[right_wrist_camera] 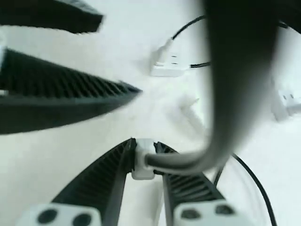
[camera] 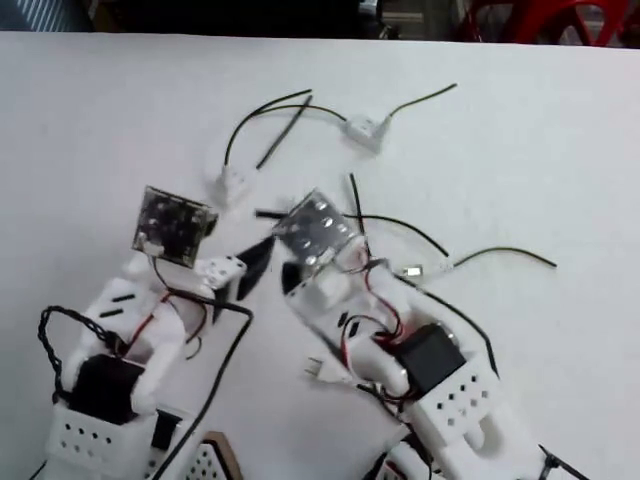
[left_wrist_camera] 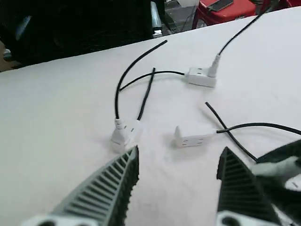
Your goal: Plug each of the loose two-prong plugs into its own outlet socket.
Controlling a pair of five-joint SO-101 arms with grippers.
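Right gripper (right_wrist_camera: 143, 146) clamps a white plug (right_wrist_camera: 141, 165); left gripper (left_wrist_camera: 179, 157) gapes empty, and the loose socket (left_wrist_camera: 192, 139) sits mid-frame just beyond its fingertips (left_wrist_camera: 131, 157), long axis running across the picture

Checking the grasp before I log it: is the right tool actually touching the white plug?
Touching. The right wrist view shows the right tool closed on the white plug, pressed against both of its sides.
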